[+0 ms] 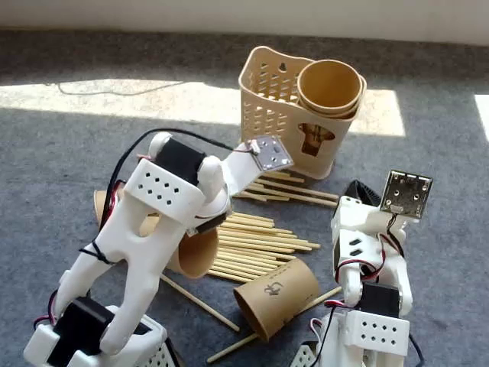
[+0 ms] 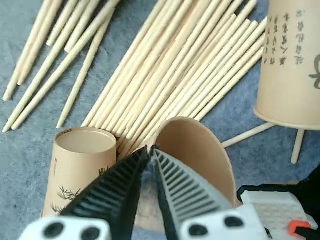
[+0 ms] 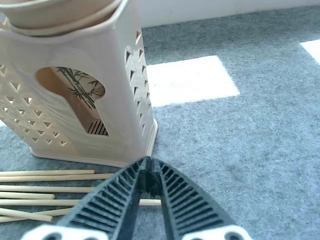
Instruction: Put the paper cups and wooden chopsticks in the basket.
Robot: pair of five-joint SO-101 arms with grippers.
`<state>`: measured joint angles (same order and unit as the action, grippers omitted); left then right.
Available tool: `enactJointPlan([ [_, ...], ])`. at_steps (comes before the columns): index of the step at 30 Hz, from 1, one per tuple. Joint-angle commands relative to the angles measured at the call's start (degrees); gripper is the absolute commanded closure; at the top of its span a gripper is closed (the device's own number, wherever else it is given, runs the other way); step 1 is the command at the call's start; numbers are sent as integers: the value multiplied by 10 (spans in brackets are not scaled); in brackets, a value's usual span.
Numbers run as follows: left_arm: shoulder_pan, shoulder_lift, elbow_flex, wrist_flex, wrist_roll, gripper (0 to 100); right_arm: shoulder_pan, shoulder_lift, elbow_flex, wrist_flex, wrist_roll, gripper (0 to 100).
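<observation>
My left gripper [image 2: 150,150] is shut on the rim of a paper cup [image 2: 200,150] that lies on its side, one finger inside and one outside. In the high view this cup [image 1: 199,258] shows under the left arm. Beside it lies another cup [image 2: 75,162]. A third cup [image 1: 276,297] lies on the carpet near the right arm. Wooden chopsticks [image 1: 263,243] are spread in a pile between the arms, with a few more [image 1: 294,191] by the basket [image 1: 275,107]. Stacked cups [image 1: 330,86] sit in the basket. My right gripper [image 3: 148,172] is shut and holds nothing, close to the basket wall [image 3: 120,100].
Everything rests on grey carpet [image 1: 428,160] with a sunlit strip behind the basket. Single chopsticks [image 1: 200,302] lie under and beside the fallen cup. A black cable [image 1: 122,164] loops by the left arm.
</observation>
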<state>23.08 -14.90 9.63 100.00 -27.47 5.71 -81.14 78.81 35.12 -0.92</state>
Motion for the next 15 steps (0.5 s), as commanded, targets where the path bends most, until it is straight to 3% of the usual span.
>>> enactJointPlan([
  [1, 9, -19, -76, 5, 52, 995, 3, -5, -2, -17, 1, 992],
  [8, 23, -16, -80, -30, 153, 995, 3, -5, -2, -17, 1, 992],
  [15, 87, -16, -73, -79, 227, 995, 3, -5, -2, -17, 1, 992],
])
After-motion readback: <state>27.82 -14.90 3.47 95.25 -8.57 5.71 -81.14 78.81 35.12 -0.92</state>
